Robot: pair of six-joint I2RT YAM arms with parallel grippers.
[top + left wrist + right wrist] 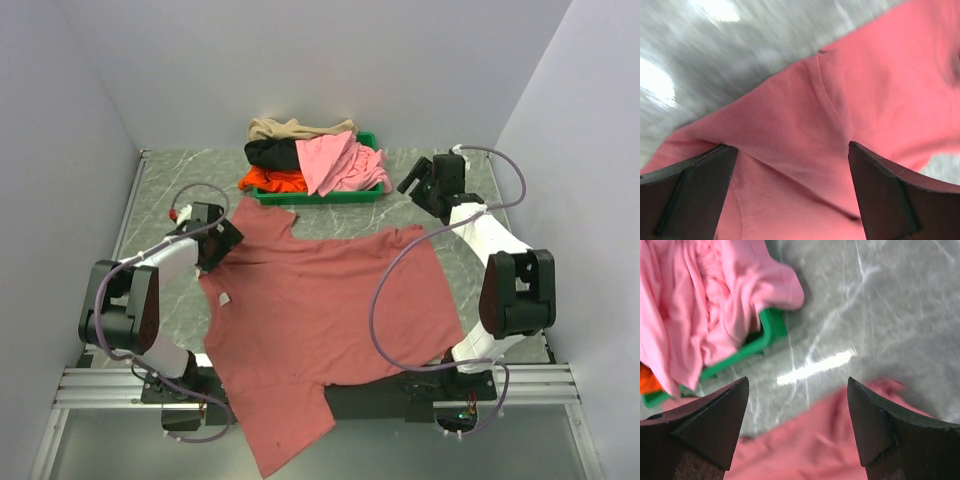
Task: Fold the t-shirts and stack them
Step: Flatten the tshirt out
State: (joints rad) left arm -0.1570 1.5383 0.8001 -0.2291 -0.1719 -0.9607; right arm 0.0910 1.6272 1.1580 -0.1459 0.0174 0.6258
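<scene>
A dusty brick-red t-shirt (320, 310) lies spread flat on the grey marbled table, its lower end hanging over the near edge. My left gripper (222, 240) is open above the shirt's left sleeve (805, 130). My right gripper (425, 185) is open above the table past the shirt's far right corner (850, 440). Light pink (335, 162), bright orange-red (272, 180), black (270, 152) and tan (295, 128) shirts lie heaped in the green tray (320, 196). The pink shirt (700, 305) hangs over the tray rim.
The green tray (747, 347) stands at the back middle of the table. White walls close in the left, back and right. A metal rail (110, 385) runs along the near edge by the arm bases.
</scene>
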